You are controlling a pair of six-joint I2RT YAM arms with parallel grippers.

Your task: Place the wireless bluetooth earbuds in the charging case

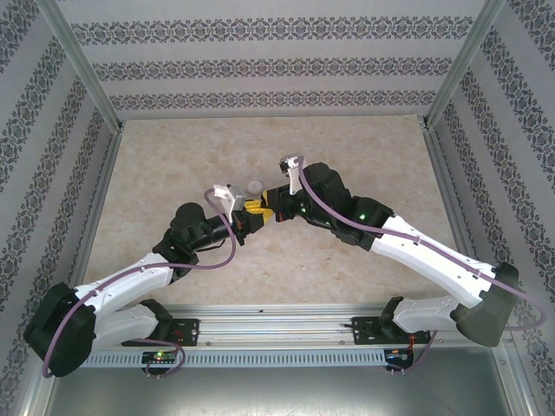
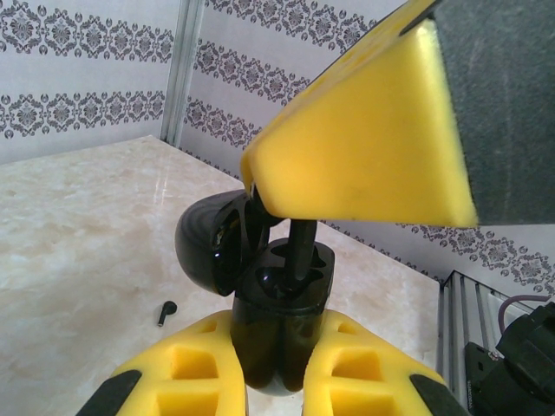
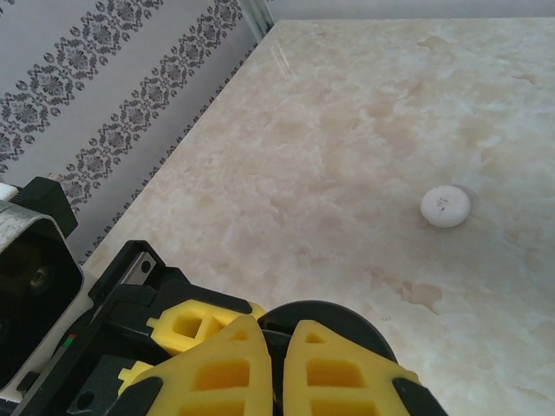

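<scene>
The small black charging case (image 2: 279,347) with its round lid (image 2: 208,247) open is held tight between the yellow fingers of the left gripper (image 2: 282,334). A black earbud with a thin stem (image 2: 301,247) is pinched by the right gripper (image 3: 273,328), whose yellow fingers are pressed nearly together. The stem is poked down into a hole in the case. A second black earbud (image 2: 165,312) is seen lying on the pale marble table (image 2: 78,225) near the case. A small white round object (image 3: 446,206) is seen farther out on the table.
</scene>
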